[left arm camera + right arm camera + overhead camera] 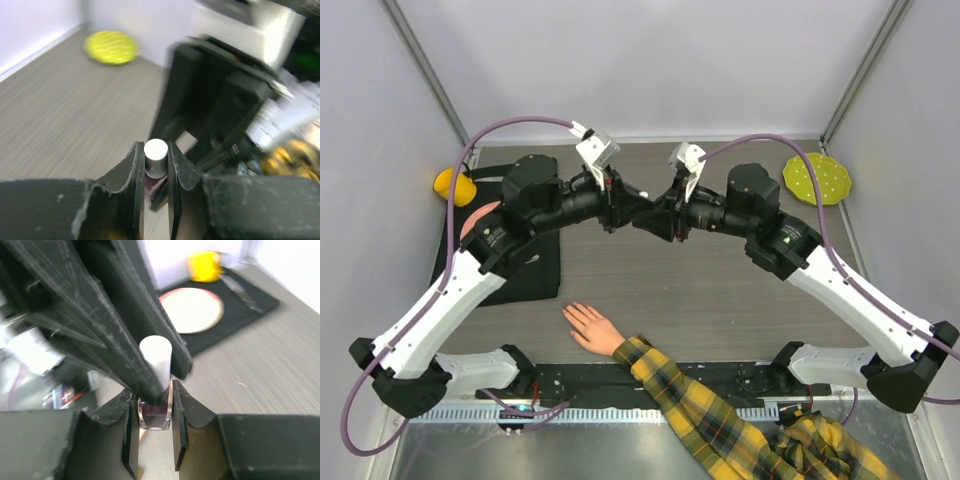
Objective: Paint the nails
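Observation:
The pale hand (590, 327) lies palm down with spread fingers near the table's front edge, its plaid sleeve (700, 400) running to the lower right. Its nails are too small to make out. My left gripper (626, 210) and right gripper (658, 216) meet tip to tip above the table's middle, well behind the hand. The left gripper (155, 165) is shut on the white cap (155, 150) of a small dark polish bottle. The right gripper (155, 425) is shut on the bottle's glass body (155, 412), with the cap (156, 355) standing above it. The bottle is hidden but for a bit of its white cap in the top view.
A black mat (525, 265) at the left holds a pink plate (473, 222) and has a yellow object (453, 186) at its far corner. A yellow-green dotted disc (817, 179) lies at the back right; it also shows in the left wrist view (111, 47).

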### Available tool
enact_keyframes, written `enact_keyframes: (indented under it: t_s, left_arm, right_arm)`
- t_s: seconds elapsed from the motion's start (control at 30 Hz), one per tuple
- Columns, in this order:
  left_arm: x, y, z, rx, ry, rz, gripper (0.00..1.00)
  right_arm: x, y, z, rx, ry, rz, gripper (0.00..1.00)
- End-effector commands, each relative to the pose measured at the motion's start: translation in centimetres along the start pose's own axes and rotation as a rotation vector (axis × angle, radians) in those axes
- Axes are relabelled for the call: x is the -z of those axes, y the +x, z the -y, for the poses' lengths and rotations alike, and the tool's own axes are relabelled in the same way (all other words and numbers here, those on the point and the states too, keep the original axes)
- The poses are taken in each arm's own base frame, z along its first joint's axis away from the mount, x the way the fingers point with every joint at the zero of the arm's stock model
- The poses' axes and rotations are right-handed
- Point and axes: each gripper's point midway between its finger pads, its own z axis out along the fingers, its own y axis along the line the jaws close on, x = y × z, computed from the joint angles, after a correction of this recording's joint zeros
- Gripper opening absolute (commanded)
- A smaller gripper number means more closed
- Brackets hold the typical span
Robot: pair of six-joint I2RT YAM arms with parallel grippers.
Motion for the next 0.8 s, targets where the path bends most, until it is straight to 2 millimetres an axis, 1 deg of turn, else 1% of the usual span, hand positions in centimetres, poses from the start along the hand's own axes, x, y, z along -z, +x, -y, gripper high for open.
enact_keyframes:
  t_s: [0.0,0.03,0.07,0.1,0.13,0.17,0.2,0.23,0.27,0.3,0.33,0.37,0.4,0.43,0.47,0.5,0.53,0.57,0.6,0.63,0.67,0.7,0.73,0.77]
  left_arm:
    - [6.4,-0.2,12.0,-0.164,0.786,0.047,0.00]
    - [7.0,-0.4,12.1,-0.162,0.850,0.049,0.00]
    - [6.7,-0.8,11.5,-0.133,0.851,0.045,0.00]
    - [6.4,-1.4,10.2,-0.112,0.820,0.046,0.00]
    - [6.2,-1.6,9.7,-0.090,0.816,0.033,0.00]
    - [5.5,-1.8,9.1,-0.081,0.799,0.030,0.00]
    - [5.3,-1.8,8.8,-0.078,0.783,0.029,0.00]
    - [5.1,-1.7,8.6,-0.083,0.770,0.028,0.00]
    - [4.7,-2.2,8.2,-0.082,0.726,0.047,0.00]
    - [4.4,-2.1,7.7,-0.076,0.688,0.044,0.00]
    - [4.4,-1.9,7.3,-0.078,0.647,0.026,0.00]
    - [3.9,-2.4,6.3,-0.077,0.564,0.041,0.02]
    - [3.7,-2.5,5.9,-0.080,0.525,0.037,0.08]
    - [4.0,-3.0,5.7,-0.090,0.493,0.040,0.31]
    - [4.2,-2.7,5.3,-0.091,0.461,0.022,0.44]
    - [4.5,-3.2,4.9,-0.098,0.407,0.037,0.55]
    - [4.8,-3.4,4.8,-0.109,0.383,0.046,0.71]
    - [5.2,-3.4,4.6,-0.117,0.357,0.047,0.75]
    - [6.0,-4.2,4.3,-0.133,0.301,0.084,0.77]
    - [6.2,-4.3,3.9,-0.130,0.268,0.092,0.79]
    - [6.4,-4.6,3.4,-0.125,0.221,0.110,0.80]
    - [6.7,-5.1,3.0,-0.091,0.176,0.130,0.81]
    - [7.0,-5.8,1.9,-0.070,0.094,0.161,0.79]
    - [7.0,-6.0,1.4,-0.042,0.060,0.171,0.76]
  right_arm:
    - [4.9,-4.3,-12.6,0.182,-0.720,0.168,0.01]
    - [6.8,-4.7,-15.0,0.050,-0.851,0.139,0.01]
    - [7.8,-4.3,-16.3,0.004,-0.937,0.127,0.01]
    - [8.9,-5.9,-17.3,0.076,-0.991,0.220,0.01]
    - [9.2,-6.2,-17.5,0.038,-1.004,0.209,0.01]
    - [9.3,-6.6,-17.3,0.065,-0.991,0.227,0.01]
    - [8.7,-6.2,-16.6,0.009,-0.935,0.182,0.01]
    - [8.0,-5.9,-16.0,0.020,-0.894,0.168,0.01]
    - [7.5,-6.7,-15.4,0.135,-0.837,0.210,0.01]
    - [6.7,-5.5,-14.5,0.072,-0.778,0.136,0.01]
    - [6.5,-5.5,-14.0,0.075,-0.758,0.136,0.01]
    - [6.3,-5.5,-13.7,0.070,-0.745,0.134,0.01]
    - [5.9,-5.5,-13.1,0.064,-0.711,0.140,0.01]
    - [5.7,-5.3,-12.7,0.064,-0.688,0.139,0.01]
    - [5.4,-5.1,-12.2,0.067,-0.667,0.135,0.01]
    - [5.0,-5.0,-11.8,0.065,-0.644,0.132,0.01]
    - [4.3,-5.0,-10.9,0.069,-0.598,0.135,0.01]
    - [3.9,-4.6,-10.4,0.059,-0.564,0.118,0.01]
    - [3.5,-4.0,-9.7,0.065,-0.525,0.094,0.01]
    - [2.7,-4.2,-8.4,0.064,-0.445,0.097,0.01]
    - [2.2,-3.7,-7.3,0.048,-0.386,0.075,0.01]
    - [1.8,-3.5,-6.5,0.053,-0.337,0.071,0.01]
    - [1.4,-3.6,-5.7,0.050,-0.292,0.069,0.01]
    - [0.8,-3.2,-4.4,0.035,-0.229,0.053,0.01]
